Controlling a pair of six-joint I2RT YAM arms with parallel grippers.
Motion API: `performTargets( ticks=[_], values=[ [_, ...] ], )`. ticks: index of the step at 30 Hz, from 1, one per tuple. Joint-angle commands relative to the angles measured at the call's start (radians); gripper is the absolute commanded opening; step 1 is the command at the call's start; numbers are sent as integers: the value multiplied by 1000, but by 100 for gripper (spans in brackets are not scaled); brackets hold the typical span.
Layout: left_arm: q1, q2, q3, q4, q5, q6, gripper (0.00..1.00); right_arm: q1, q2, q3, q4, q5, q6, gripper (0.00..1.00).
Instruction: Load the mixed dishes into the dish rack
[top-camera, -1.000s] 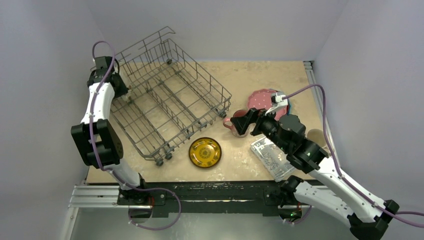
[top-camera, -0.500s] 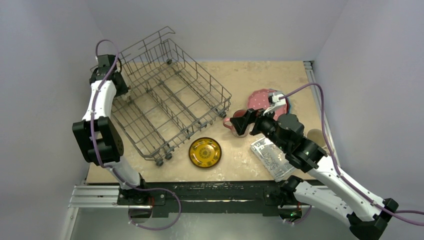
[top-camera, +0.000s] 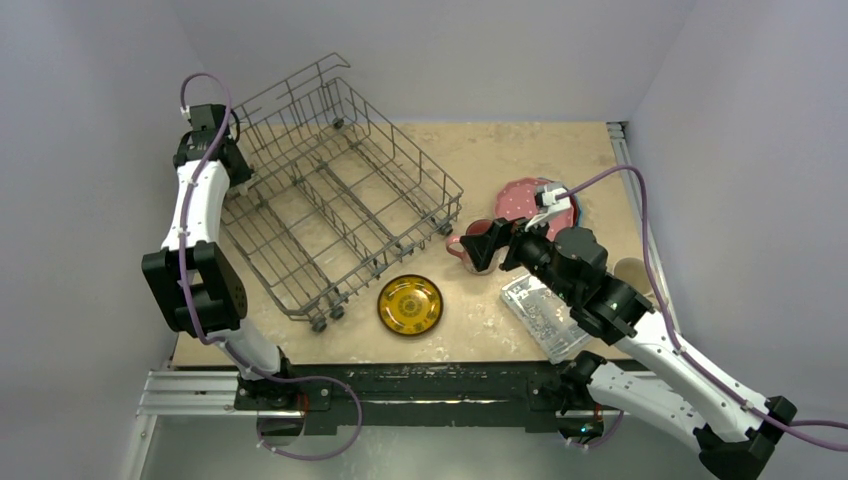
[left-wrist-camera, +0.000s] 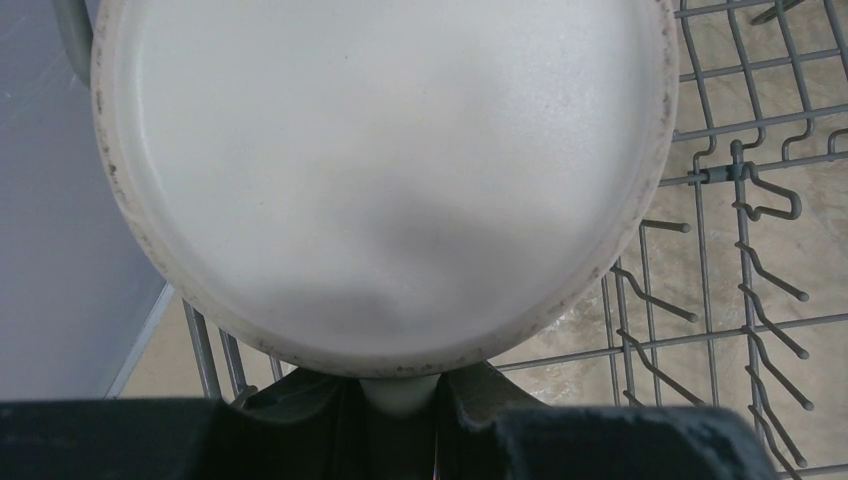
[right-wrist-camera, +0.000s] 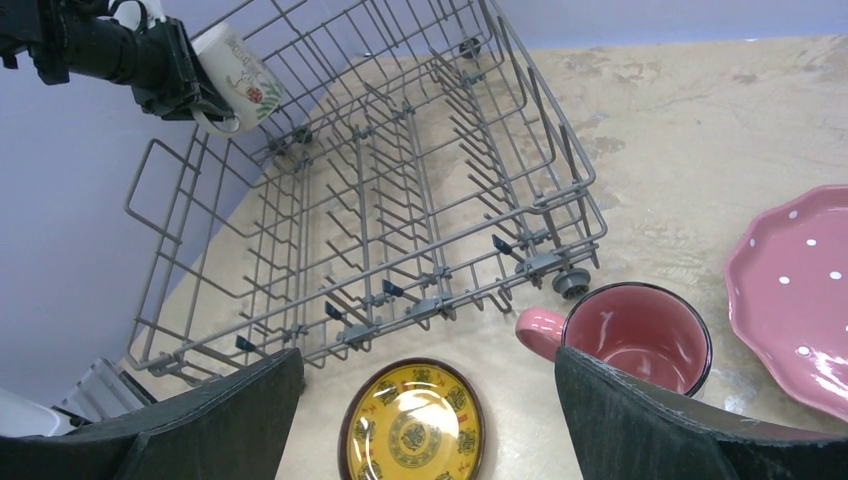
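My left gripper (left-wrist-camera: 400, 400) clamps the cream mug (left-wrist-camera: 380, 170) above the dish rack (left-wrist-camera: 737, 220)'s left rim, ready for lowering among its tines.

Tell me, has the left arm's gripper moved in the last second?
Yes, slightly: the left gripper, holding the cream mug, crept toward the far wall, alongside the unmoved dish rack.

- The dish rack (top-camera: 330, 200) is found open from above, broken only by upright tines (left-wrist-camera: 770, 272).
- Its left edge is crowded by the cream mug (left-wrist-camera: 380, 170) clamped in the left gripper (left-wrist-camera: 400, 400).
- Bare table (top-camera: 490, 150) is seen between rack and pink plate (top-camera: 525, 198).
- The near approach is narrowed by the yellow plate (top-camera: 410, 305) and pink mug (right-wrist-camera: 640, 350).
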Motion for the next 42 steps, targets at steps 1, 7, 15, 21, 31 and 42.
performTargets(
  ticks=[1, 7, 15, 21, 31, 42],
  values=[
    [22, -61, 57, 135, -133, -22, 0, -2, 11, 30, 42, 14, -17, 99],
    [22, 32, 96, 86, -222, -51, 0, -1, 28, 30, 56, -1, -9, 99],
    [10, 43, 98, 57, -173, -135, 0, -1, 31, 24, 56, 4, -8, 99],
    [-13, -43, 82, 43, -231, -140, 0, -1, 21, 25, 52, 12, -16, 99],
    [-174, -130, 155, -186, -520, -291, 0, -2, 3, 3, 60, 9, -25, 99],
    [-194, -177, 94, -371, -518, -449, 0, -2, -28, -6, 52, 22, -48, 99]
  ],
)
